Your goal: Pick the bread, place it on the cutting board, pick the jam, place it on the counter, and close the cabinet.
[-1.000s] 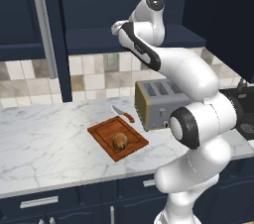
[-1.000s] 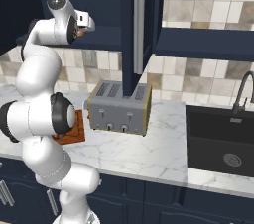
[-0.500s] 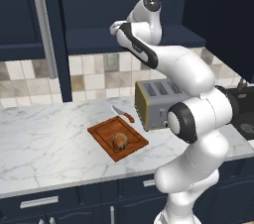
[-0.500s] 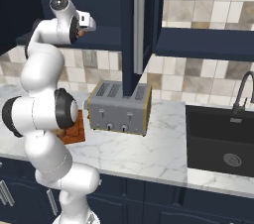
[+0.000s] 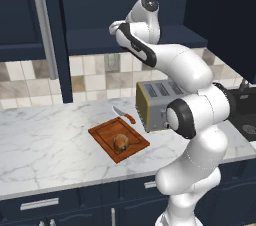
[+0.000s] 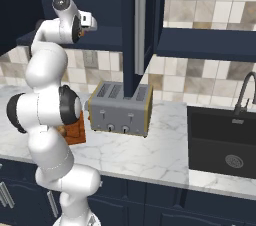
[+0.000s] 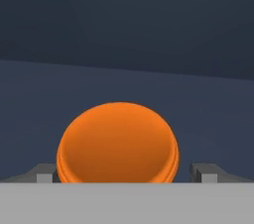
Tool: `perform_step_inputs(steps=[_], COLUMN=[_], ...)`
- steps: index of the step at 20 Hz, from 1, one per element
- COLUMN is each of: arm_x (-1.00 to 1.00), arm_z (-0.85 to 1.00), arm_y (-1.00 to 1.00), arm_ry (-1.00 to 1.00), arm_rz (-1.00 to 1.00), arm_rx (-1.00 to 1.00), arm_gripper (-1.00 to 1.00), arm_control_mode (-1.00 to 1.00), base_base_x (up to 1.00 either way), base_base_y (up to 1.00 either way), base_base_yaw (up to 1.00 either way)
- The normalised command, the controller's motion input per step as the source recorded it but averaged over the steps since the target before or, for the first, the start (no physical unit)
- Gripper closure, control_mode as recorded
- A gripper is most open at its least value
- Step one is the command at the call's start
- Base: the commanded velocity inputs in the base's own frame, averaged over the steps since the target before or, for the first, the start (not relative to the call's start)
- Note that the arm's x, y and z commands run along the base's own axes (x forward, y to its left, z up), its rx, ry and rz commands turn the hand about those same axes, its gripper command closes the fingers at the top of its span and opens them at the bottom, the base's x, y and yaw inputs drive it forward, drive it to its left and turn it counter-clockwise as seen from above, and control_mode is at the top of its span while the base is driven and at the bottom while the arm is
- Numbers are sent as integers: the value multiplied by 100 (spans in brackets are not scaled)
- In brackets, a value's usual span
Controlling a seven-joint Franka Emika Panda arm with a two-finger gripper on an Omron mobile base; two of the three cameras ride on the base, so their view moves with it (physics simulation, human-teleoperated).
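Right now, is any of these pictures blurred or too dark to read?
Hand view: the round orange jam pot looks soft-edged, before a dim navy cabinet interior. Left base view: even light, the brown crusty roll sharp on the reddish wooden cutting board.

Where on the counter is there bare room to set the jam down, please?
The counter is bare left of the cutting board, and in front of the toaster towards the sink. It is crowded around the board, which holds the bread, with a knife behind it and the toaster beside.
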Motion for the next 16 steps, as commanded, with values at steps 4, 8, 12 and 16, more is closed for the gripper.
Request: perform_step_inputs(steps=[4,8,12,16], arm_x=[16,15,8,0], arm_z=[-5,-6,-6,0], arm_y=[6,9,10,0], arm_ry=[0,0,0,2], arm_rz=[0,0,0,1], arm_rx=[0,0,0,0], arm_gripper=[-100,100,100,100], arm_control_mode=[-100,-100,-100,-100], base_base_x=[0,0,0,0], base_base_y=[0,0,0,0], base_base_yaw=[0,0,0,0])
